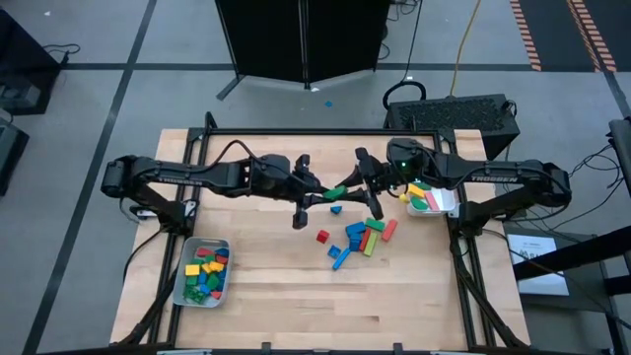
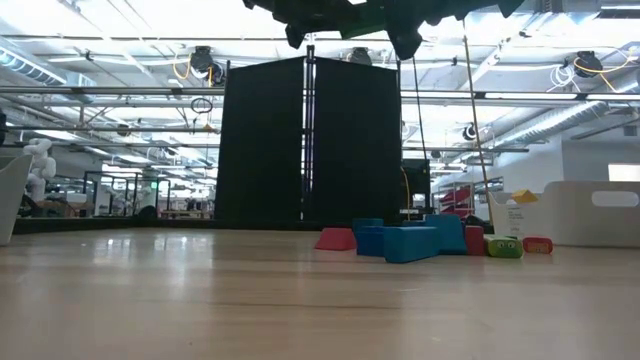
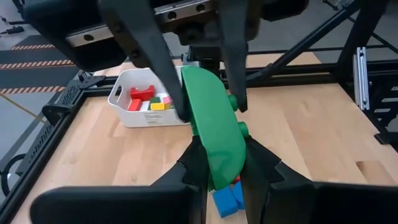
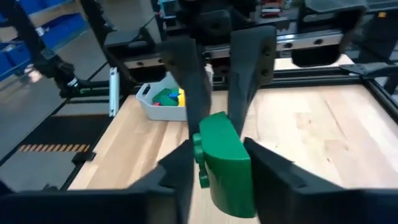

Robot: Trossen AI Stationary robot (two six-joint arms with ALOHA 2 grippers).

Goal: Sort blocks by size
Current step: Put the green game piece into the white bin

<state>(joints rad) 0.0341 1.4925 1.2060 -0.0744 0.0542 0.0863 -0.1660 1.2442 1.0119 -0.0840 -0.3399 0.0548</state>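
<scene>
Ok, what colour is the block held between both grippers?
Green; the block shows best in the left wrist view.

Overall light: you get bright, even overhead lighting.
Source: ceiling fixtures [image 2: 120, 20] at 12 o'clock in the low view, blown out white.
Glare: pale sheen on the tabletop [image 2: 200, 300] nearest you.
Shadows: soft and faint under the arms.
Focus: your right wrist view is soft; the green block [image 4: 225, 158] blurs close up.

A green block [image 3: 214, 134] sits between dark fingers [image 3: 140, 43]; blue, red and green blocks [image 1: 360, 237] dot the pale wooden table [image 1: 276, 286].
</scene>
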